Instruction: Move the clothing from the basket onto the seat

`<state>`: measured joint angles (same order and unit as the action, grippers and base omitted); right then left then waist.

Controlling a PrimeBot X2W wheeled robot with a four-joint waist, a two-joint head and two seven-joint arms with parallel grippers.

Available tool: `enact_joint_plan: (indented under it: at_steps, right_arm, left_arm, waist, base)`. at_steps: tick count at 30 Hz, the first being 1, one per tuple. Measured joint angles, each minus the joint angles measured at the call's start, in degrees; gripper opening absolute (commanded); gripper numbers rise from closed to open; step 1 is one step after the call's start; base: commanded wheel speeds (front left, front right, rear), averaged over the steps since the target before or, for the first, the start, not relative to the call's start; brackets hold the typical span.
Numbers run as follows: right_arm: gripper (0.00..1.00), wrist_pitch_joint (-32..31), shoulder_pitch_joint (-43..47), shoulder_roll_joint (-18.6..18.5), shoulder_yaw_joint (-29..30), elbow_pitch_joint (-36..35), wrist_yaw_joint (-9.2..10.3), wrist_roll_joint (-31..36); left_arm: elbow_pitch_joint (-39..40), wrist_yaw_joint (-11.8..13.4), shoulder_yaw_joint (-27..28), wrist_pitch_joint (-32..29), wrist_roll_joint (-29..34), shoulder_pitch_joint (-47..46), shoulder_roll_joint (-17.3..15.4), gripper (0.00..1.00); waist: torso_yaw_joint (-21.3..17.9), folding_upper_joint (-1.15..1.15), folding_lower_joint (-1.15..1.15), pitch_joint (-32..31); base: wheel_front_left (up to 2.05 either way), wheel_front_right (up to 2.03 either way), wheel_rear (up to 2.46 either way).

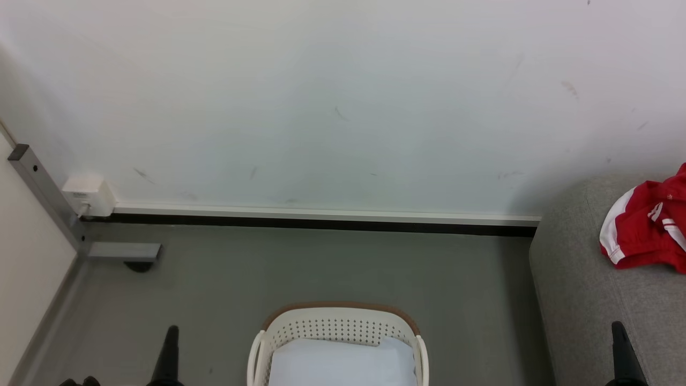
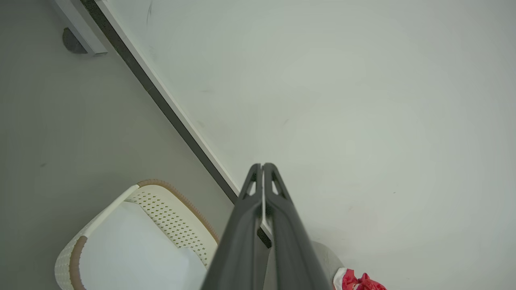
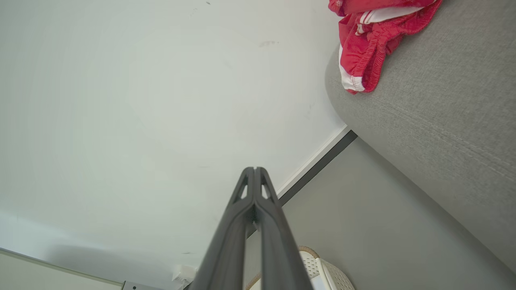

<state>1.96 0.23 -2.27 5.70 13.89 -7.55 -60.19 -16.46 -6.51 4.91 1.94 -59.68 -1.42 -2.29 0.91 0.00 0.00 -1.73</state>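
Left gripper (image 2: 262, 166) sits low on the left above the grey floor (image 1: 321, 268), fingers pressed tight together with nothing between them. Bottom middle is the basket (image 1: 343, 311), standing on the floor a bit out from the wall (image 1: 343, 107). What's in it is a pale sheet (image 1: 343, 362) lying flat. Over on the right is the sofa (image 1: 579, 300), and the red clothing (image 1: 646, 230) lies bunched up on it, near its rounded end by the wall. Right gripper (image 3: 254, 169) is low at the right by the sofa, fingers closed too, gripping nothing.
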Motion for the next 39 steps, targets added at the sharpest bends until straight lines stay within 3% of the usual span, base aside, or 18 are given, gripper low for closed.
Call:
enact_joint_plan:
  at_steps: [39]
  right_arm:
    - [0.00, -5.45, -3.74, -0.21, 0.44, 0.02, 0.00, -20.30]
  left_arm:
    - [1.47, -0.53, 0.97, -5.42, -20.80, -2.89, -0.22, 0.00]
  waist:
    - [-0.52, 0.00, 0.00, 1.09]
  base:
    - [0.00, 0.00, 0.00]
